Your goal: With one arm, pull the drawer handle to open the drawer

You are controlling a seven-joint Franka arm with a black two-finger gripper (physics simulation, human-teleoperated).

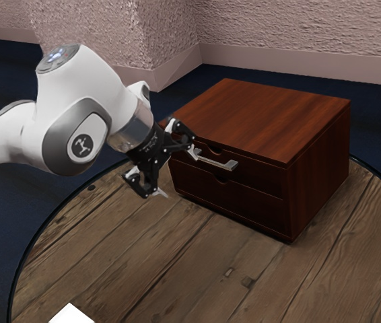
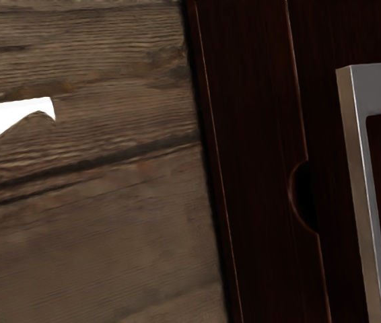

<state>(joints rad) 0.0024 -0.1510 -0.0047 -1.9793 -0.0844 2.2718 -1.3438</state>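
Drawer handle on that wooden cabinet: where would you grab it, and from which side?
Take the drawer handle by its middle bar, approaching square to the cabinet front. It is a horizontal bar held off the upper drawer face by short legs, so one finger can go above and one below. The end effector hangs open nearby.

A round table (image 1: 143,269) of weathered planks with a dark rim stood on a dark blue floor (image 1: 2,67). A small white thing (image 1: 69,314) lay flat at its near edge. Rough pinkish walls (image 1: 278,23) with a pale baseboard (image 1: 298,64) rose behind.
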